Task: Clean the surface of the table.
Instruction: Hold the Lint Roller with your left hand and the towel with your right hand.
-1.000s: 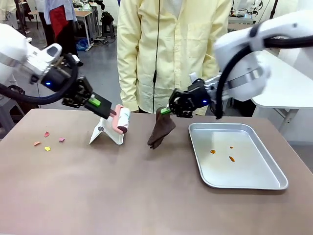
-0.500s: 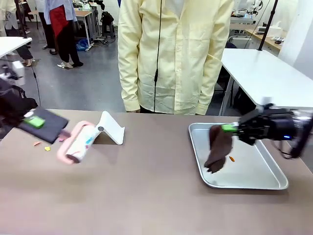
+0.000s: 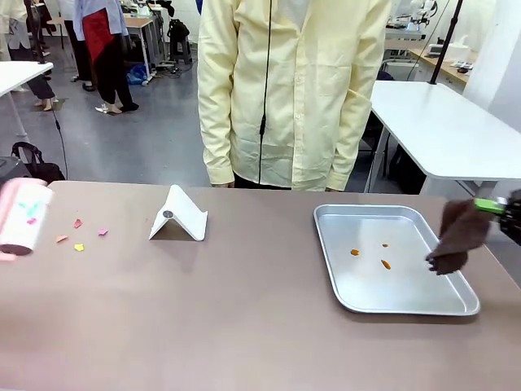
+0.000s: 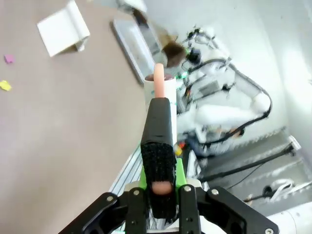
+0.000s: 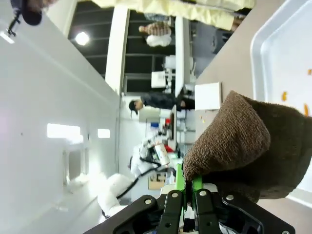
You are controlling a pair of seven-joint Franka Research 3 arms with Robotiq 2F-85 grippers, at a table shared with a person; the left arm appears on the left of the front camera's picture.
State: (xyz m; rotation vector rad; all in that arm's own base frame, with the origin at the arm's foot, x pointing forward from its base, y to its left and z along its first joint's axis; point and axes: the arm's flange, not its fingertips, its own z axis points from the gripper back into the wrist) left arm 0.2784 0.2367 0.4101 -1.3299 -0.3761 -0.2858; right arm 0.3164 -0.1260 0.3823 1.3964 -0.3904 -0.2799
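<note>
My left claw [image 4: 160, 146] is clamping on the pink handle of a white-rolled lint roller [image 3: 23, 216]. The handle is running up between my two black fingers, and the white roll is sticking out beyond their tips. In the front view the lint roller is hanging in the air at the far left edge of the wide counter [image 3: 244, 326] with a smooth matte brown-grey top, raised above it and not touching it.

My right claw [image 5: 187, 181] is pinching shut on a dark brown terry cloth [image 3: 456, 236], with the fabric bunching up between the green pads. The cloth is dangling over the right rim of a rectangular silver metal tray [image 3: 399, 308], which is lying on the right part of the counter. A few small orange crumbs [image 3: 370, 254] are lying inside the tray.

The counter is spreading out below and between both claws. Near its left side, just beside the lint roller, small pink, orange and yellow paper scraps [image 3: 80, 235] are lying scattered on the top. A white folded stand [image 3: 179, 216] is sitting towards the far edge, between the paper scraps and the tray. A person in a pale yellow shirt [image 3: 293, 90] is standing at the far side.
</note>
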